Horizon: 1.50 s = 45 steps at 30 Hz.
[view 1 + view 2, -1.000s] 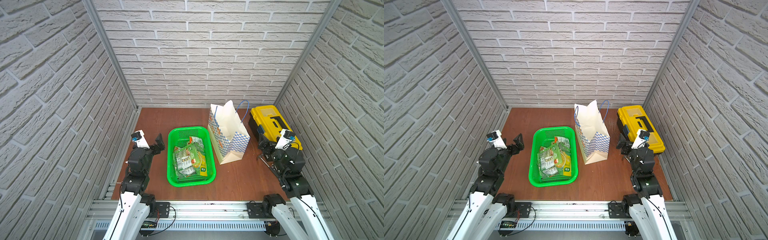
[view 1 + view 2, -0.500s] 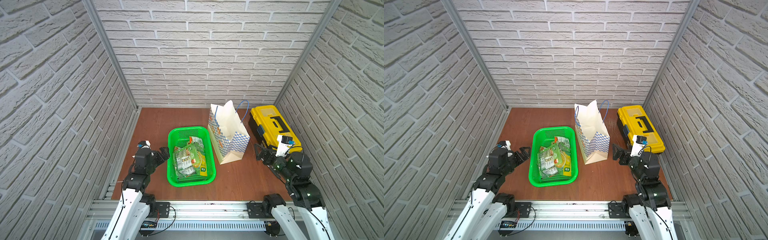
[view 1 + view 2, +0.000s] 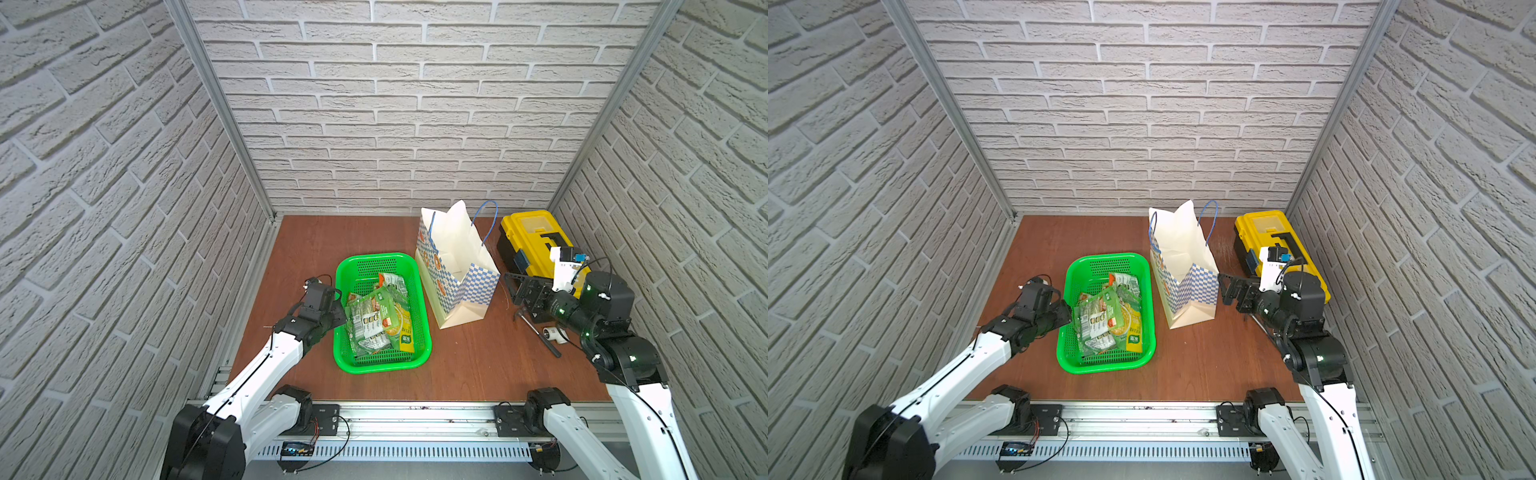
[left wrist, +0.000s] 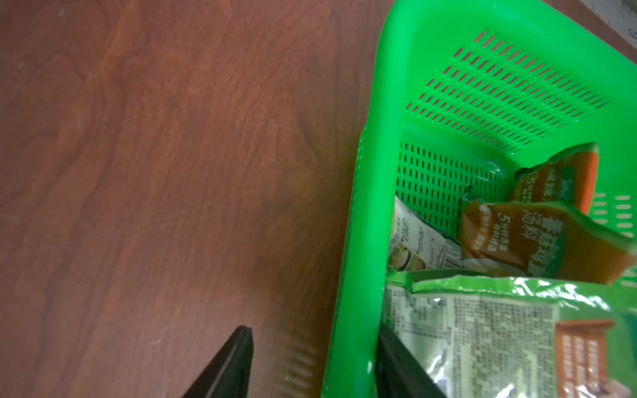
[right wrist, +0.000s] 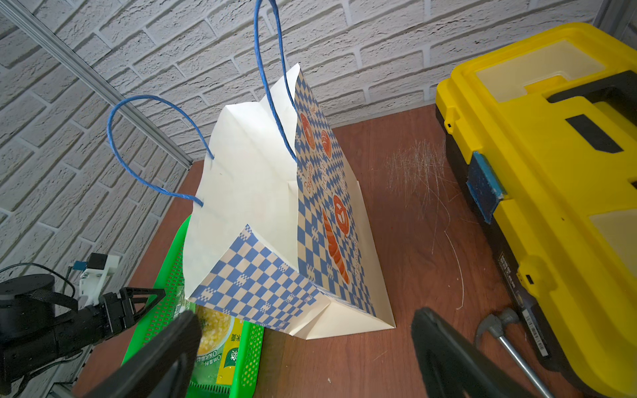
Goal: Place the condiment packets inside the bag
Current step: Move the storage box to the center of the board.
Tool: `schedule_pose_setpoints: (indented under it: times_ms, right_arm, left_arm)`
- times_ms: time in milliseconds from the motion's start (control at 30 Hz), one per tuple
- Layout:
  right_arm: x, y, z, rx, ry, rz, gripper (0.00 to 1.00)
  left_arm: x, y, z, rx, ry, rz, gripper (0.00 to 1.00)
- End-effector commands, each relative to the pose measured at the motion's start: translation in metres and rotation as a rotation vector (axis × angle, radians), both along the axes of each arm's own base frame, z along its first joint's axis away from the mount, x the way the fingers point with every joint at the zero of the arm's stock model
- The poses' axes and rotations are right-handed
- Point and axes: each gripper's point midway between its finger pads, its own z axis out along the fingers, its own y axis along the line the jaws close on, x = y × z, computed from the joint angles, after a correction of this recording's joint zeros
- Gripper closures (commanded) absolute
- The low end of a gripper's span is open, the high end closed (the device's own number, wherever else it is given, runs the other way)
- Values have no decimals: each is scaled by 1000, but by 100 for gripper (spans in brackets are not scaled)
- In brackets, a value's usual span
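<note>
The condiment packets (image 3: 380, 320) (image 3: 1108, 320) lie heaped in a green perforated basket (image 3: 424, 291); the left wrist view shows green, clear and orange-brown ones (image 4: 499, 327). My left gripper (image 3: 340, 309) (image 4: 313, 330) is at the basket's left wall (image 4: 358, 241). Its jaws stand apart astride that wall, one finger outside over the table, the other inside against a packet. The checkered bag (image 3: 453, 266) (image 3: 1183, 266) (image 5: 262, 206) stands upright with its mouth open, right of the basket. My right gripper (image 3: 512, 289) (image 5: 308, 317) hangs open and empty just right of the bag.
A yellow-and-black toolbox (image 3: 536, 237) (image 5: 537, 155) stands at the back right, close behind my right arm. A hammer (image 3: 540, 336) (image 5: 506, 334) and a small white roll (image 3: 555, 332) lie on the table beside it. Brick walls enclose three sides.
My left arm has reached forward and right to the basket's left wall, and its jaws have narrowed. My right arm has risen, its fingers shifting slightly left towards the bag, jaws still wide.
</note>
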Motion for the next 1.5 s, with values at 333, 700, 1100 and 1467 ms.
schedule_pose_setpoints:
  times_ms: [333, 700, 1100, 1467]
  right_arm:
    - [54, 9, 16, -16, 87, 49, 1]
    - [126, 23, 7, -69, 144, 88, 10]
    - [173, 25, 4, -250, 169, 36, 28]
    - [186, 37, 36, -214, 117, 50, 57]
  left_arm:
    - [77, 26, 23, 86, -90, 151, 92]
    - [137, 35, 20, 45, -4, -23, 87]
    - [101, 49, 74, 105, -45, -47, 25]
    - [78, -99, 246, 18, -541, -389, 2]
